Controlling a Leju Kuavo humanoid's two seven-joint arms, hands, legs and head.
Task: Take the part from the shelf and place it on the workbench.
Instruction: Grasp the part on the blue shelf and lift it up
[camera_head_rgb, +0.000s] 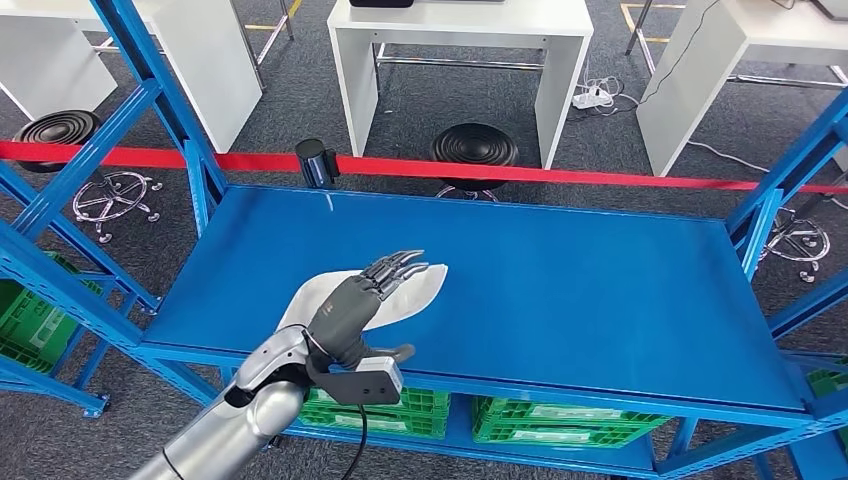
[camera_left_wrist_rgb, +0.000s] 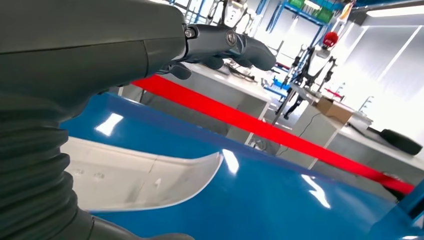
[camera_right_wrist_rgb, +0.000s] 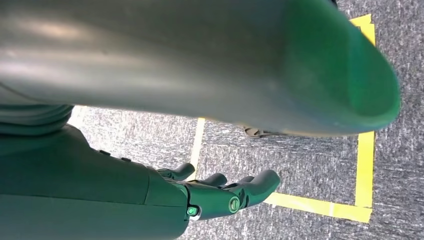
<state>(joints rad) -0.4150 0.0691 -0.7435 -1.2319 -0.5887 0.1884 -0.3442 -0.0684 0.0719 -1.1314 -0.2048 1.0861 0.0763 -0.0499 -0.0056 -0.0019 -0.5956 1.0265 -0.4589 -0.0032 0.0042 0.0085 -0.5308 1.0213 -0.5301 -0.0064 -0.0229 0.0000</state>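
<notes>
One part (camera_head_rgb: 415, 290), a flat white curved panel, lies on the blue shelf (camera_head_rgb: 560, 290) near its front edge, toward the robot's left. The left hand (camera_head_rgb: 352, 305) hangs over the part with its fingers (camera_head_rgb: 400, 268) stretched forward and apart, holding nothing; whether the palm touches the panel cannot be told from the head view.

The step in hand looks like the reach: the pick has not been made. The next move likely calls for the hand to come down and get fingers under or around the thin edge, which sits flush on the slick shelf and may slide rather than lift. After that the part has to be carried off to the counter, which none of the pictures clearly identifies.

The left wrist view shows what the head view cannot: the part's (camera_left_wrist_rgb: 145, 177) pointed tip and raised rim seen from low, with the fingers (camera_left_wrist_rgb: 225, 45) clearly above it and apart from it. The right wrist view shows the right hand (camera_right_wrist_rgb: 220, 192) hanging over grey floor marked with yellow tape (camera_right_wrist_rgb: 365, 150), fingers loosely spread and empty.
</notes>
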